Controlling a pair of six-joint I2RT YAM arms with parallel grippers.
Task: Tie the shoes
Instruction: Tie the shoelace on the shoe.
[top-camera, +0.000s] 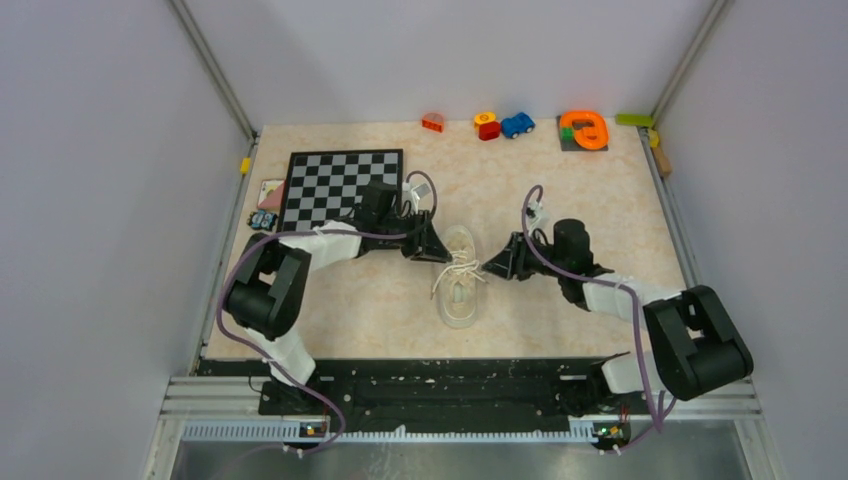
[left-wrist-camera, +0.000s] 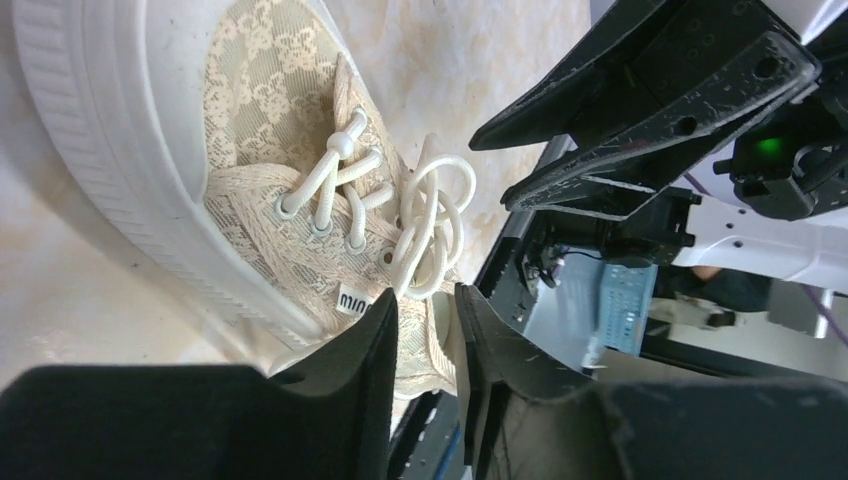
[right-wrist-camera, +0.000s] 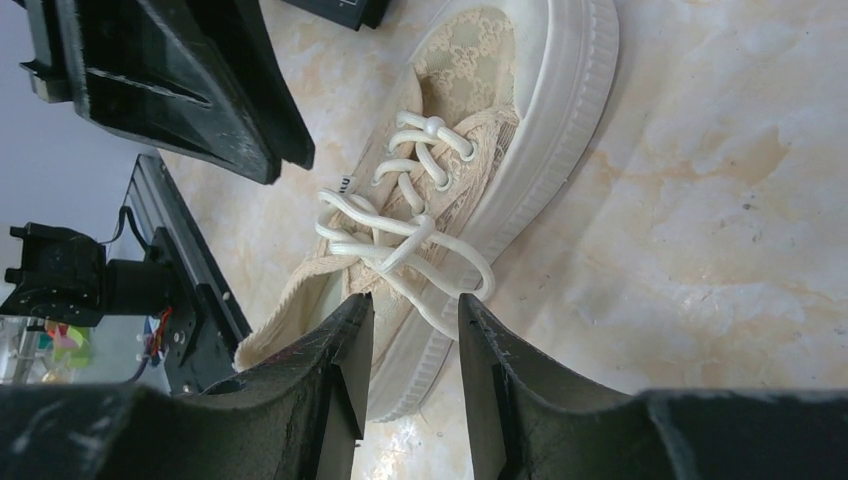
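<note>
The cream sneaker (top-camera: 461, 290) lies in the middle of the table, toe away from the arm bases. Its white laces (top-camera: 458, 270) sit in a loose tangle of loops over the tongue. My left gripper (top-camera: 436, 251) is at the shoe's left side and my right gripper (top-camera: 498, 265) at its right side. In the left wrist view the left gripper (left-wrist-camera: 427, 296) is open, just short of the lace loops (left-wrist-camera: 432, 225), with nothing held. In the right wrist view the right gripper (right-wrist-camera: 413, 300) is open, and a lace loop (right-wrist-camera: 468, 275) hangs just beyond its tips over the sole (right-wrist-camera: 560, 110).
A chessboard (top-camera: 340, 185) lies at the back left with cards (top-camera: 268, 195) beside it. Small toys line the far edge: a red block (top-camera: 433, 122), a blue car (top-camera: 517, 124) and an orange piece (top-camera: 583, 130). Walls close in both sides.
</note>
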